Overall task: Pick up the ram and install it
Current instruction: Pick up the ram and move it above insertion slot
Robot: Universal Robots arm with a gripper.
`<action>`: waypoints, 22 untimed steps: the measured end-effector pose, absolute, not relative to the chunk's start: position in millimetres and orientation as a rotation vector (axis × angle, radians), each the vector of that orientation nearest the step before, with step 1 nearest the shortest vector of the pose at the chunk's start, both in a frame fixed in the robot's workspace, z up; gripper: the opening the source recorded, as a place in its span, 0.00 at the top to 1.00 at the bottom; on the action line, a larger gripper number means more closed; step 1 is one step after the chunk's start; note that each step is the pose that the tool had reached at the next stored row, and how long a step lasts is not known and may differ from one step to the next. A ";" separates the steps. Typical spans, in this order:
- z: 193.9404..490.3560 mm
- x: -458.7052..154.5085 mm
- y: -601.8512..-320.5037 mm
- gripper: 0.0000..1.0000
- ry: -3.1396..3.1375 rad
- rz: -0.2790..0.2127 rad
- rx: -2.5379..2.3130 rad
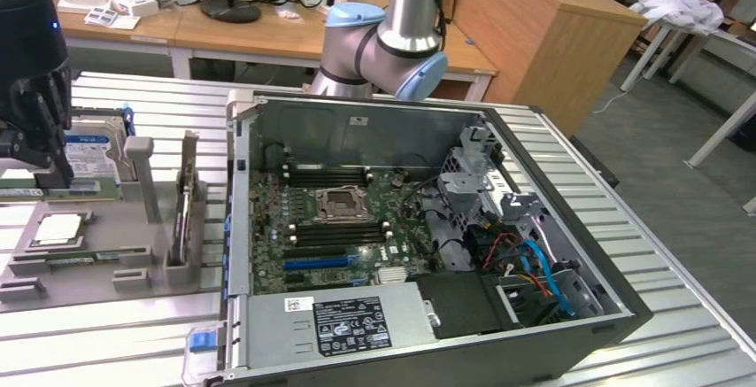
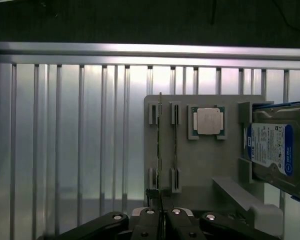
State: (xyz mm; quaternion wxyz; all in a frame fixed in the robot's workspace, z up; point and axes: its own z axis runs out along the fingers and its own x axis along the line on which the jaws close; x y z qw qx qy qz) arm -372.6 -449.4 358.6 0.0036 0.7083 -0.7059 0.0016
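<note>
Pincer (image 1: 48,183) pinching the ram (image 1: 88,189) by its upper edge, the green stick held level well above the grey tray (image 1: 119,228). In the wrist view the ram appears edge-on, a thin line over the tray's slotted brackets, beside a second stick (image 2: 176,150) seated in the tray. Processor chip (image 2: 208,121) lies mid-tray; hard drive (image 2: 275,150) occupies the end opposite the sticks. Open computer case (image 1: 354,126) stands beside the tray on the slatted counter (image 1: 154,104).
</note>
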 end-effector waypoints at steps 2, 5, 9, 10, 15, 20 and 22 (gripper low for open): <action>361.2 -372.6 -449.5 0.88 -2.213 0.005 2.220; 365.3 -372.6 -449.4 0.88 -2.213 0.005 2.220; 371.4 -372.6 -449.4 0.88 -2.213 0.005 2.220; 372.9 -372.6 -449.4 0.88 -2.213 0.005 2.220; 382.1 -372.6 -449.4 0.88 -2.213 0.005 2.220; 390.5 -372.6 -449.5 0.88 -2.213 0.005 2.220; 393.5 -372.6 -449.4 0.88 -2.213 0.005 2.220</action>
